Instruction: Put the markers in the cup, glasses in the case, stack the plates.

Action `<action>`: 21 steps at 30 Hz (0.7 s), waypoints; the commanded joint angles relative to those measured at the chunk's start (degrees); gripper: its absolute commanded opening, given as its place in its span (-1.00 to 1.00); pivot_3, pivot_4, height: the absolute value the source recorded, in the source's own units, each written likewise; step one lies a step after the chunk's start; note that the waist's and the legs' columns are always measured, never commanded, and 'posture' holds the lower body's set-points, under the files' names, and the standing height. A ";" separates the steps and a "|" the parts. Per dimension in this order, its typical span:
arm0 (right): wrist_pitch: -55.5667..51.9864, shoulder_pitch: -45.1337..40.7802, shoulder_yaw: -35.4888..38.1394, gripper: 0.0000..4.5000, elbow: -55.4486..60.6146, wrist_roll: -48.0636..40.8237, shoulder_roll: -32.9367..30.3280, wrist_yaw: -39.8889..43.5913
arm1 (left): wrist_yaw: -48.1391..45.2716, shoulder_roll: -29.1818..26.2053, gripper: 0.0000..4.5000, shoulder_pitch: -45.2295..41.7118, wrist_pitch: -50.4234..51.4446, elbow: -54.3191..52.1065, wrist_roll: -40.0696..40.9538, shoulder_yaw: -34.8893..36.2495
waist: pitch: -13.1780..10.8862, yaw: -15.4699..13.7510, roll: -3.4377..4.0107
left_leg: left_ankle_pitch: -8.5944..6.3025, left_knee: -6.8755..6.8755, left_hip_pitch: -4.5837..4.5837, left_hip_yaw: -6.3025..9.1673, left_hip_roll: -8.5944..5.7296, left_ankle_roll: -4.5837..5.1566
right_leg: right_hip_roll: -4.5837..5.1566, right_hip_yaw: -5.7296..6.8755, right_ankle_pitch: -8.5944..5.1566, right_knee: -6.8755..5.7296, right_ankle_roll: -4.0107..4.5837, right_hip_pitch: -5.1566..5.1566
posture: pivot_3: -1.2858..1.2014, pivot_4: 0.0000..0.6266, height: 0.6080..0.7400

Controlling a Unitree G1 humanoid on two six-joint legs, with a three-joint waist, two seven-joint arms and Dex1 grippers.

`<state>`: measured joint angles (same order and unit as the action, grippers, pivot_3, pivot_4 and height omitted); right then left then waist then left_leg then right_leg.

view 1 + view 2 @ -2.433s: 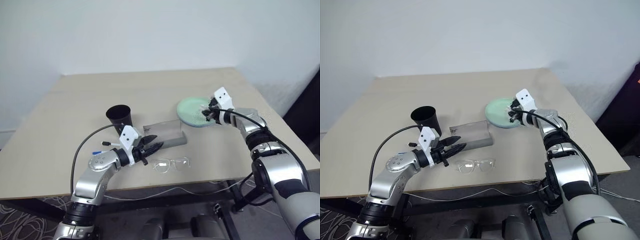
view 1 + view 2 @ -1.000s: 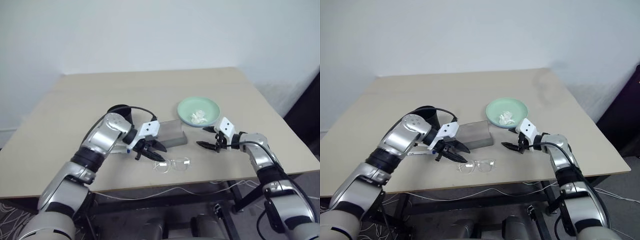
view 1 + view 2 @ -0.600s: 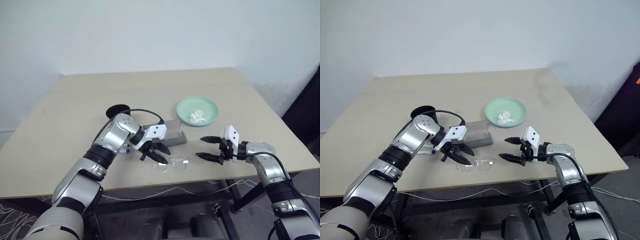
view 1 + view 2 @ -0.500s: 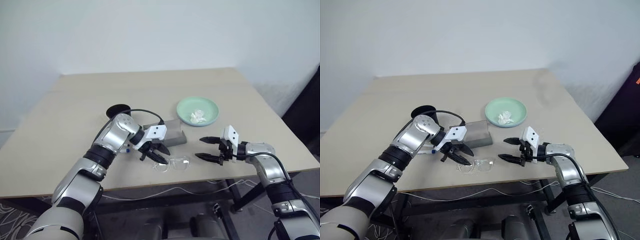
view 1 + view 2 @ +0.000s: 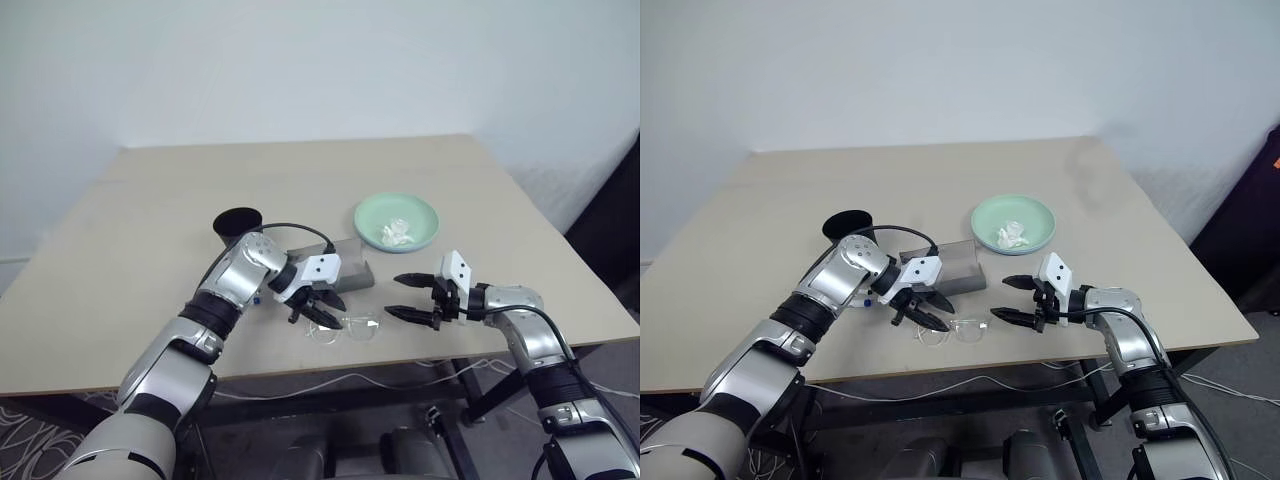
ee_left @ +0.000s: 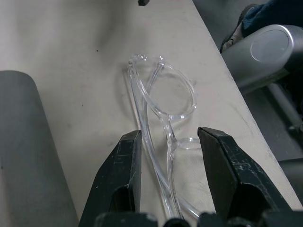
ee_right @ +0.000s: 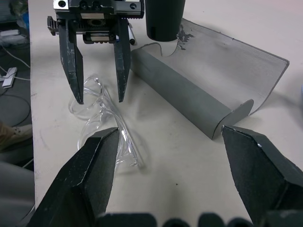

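- My left gripper (image 6: 168, 142) hangs over the left end of the glasses (image 5: 343, 327), fingers part-way open and straddling the frame, one finger (image 6: 124, 165) on each side; I see no grip on it.
- The glasses lie flat near the front edge of the table (image 5: 150, 220), just in front of the case (image 7: 189, 101).
- My right gripper (image 5: 405, 297) is spread wide and holds nothing, just right of the glasses and pointing toward them.
- The case sits with its frosted lid (image 7: 227, 61) swung open.
- The cup (image 5: 238, 225) stands upright behind the case's left end.
- A blue-capped marker (image 5: 868, 301) peeks out beside my left forearm.
- The green plate (image 5: 396, 221) sits well back to the right, crumpled tissue (image 5: 397, 232) in it; a blue rim peeks out under it.
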<state>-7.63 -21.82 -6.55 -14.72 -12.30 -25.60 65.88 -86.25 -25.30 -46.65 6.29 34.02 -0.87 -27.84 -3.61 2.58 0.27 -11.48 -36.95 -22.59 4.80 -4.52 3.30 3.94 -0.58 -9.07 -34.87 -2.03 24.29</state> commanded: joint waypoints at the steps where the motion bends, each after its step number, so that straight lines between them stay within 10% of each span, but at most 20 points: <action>1: 0.41 -0.44 0.41 0.65 2.32 -1.31 0.20 -0.41 | 0.86 0.67 -0.14 -1.52 -1.00 0.08 -0.17 1.59 | 0.00 0.00 0.00 | 0.00 0.00 0.00 0.00 0.00 0.00 | 0.00 0.00 0.00 0.00 0.00 0.00 | 0.03 -1.00 1.00; 3: 0.46 -0.33 0.35 0.65 2.39 -1.26 0.16 -0.57 | 0.62 0.77 -0.14 -1.40 -1.11 0.18 -0.29 1.59 | 0.00 0.00 0.00 | 0.00 -0.01 -0.01 0.00 0.00 0.00 | 0.00 0.00 0.00 0.00 0.00 0.00 | 0.03 -1.00 1.00; 9: 0.47 -0.01 0.30 0.67 2.87 -1.21 -0.07 -1.09 | 0.31 0.82 -0.99 -1.27 -1.35 0.18 -0.25 1.58 | 0.00 0.00 -0.01 | 0.00 -0.01 -0.01 -0.01 -0.01 0.00 | 0.00 0.00 0.00 0.00 0.00 -0.01 | 0.03 -1.00 1.00; 21: 1.03 -0.34 0.24 0.67 2.55 -0.78 -0.18 -2.28 | -1.00 0.76 -0.99 -1.20 -0.27 -0.61 0.15 1.76 | 0.01 0.00 -0.01 | 0.00 -0.02 0.00 0.00 -0.01 0.00 | -0.01 0.00 0.00 0.00 0.00 -0.02 | 0.03 -1.00 1.00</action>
<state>-7.50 -21.27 -6.93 -14.09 -12.22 -25.59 63.82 -86.46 -24.45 -46.65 5.84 34.72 -1.31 -27.51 -3.60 2.58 0.26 -11.48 -36.97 -22.58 4.80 -4.53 3.30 3.93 -0.58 -9.07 -34.87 -2.03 24.28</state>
